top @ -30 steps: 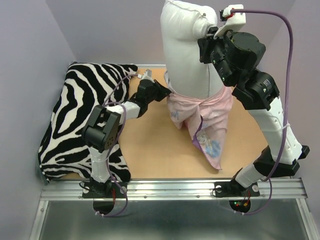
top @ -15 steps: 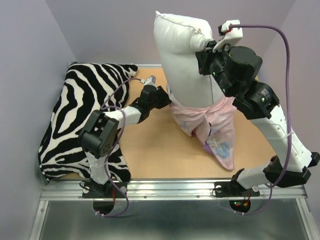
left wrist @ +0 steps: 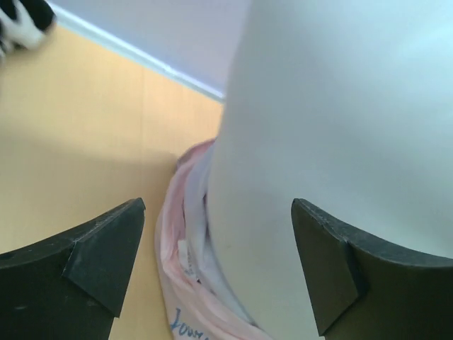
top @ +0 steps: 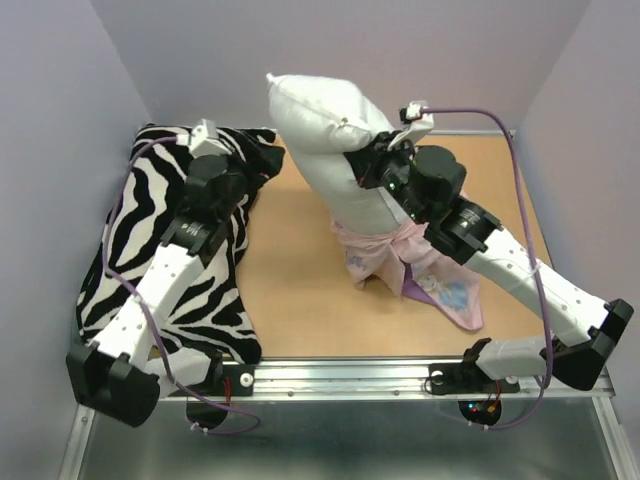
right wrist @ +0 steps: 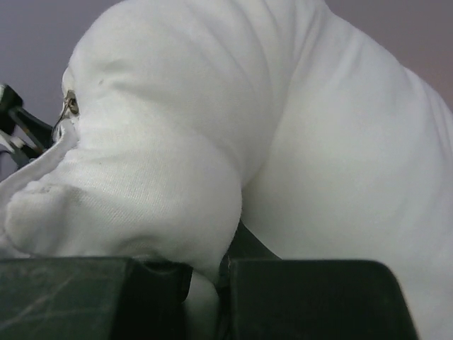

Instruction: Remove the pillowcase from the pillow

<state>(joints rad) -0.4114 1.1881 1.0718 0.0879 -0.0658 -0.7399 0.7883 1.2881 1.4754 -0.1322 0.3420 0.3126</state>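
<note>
A plump white fabric pillow point(right wrist: 304, 142) fills the frame. The right gripper point(right wrist: 209, 273) pinches a bunched fold between its black fingers.

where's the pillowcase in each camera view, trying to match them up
Top external: the pillowcase is mid-frame, bunched round the lower end of the pillow.
Left wrist: the pillowcase is at bottom centre-left, as pink folds at the base of the pillow.
Right wrist: not in it; only the pillow shows.
Shared landmark: the white pillow, seen in all three views.
</note>
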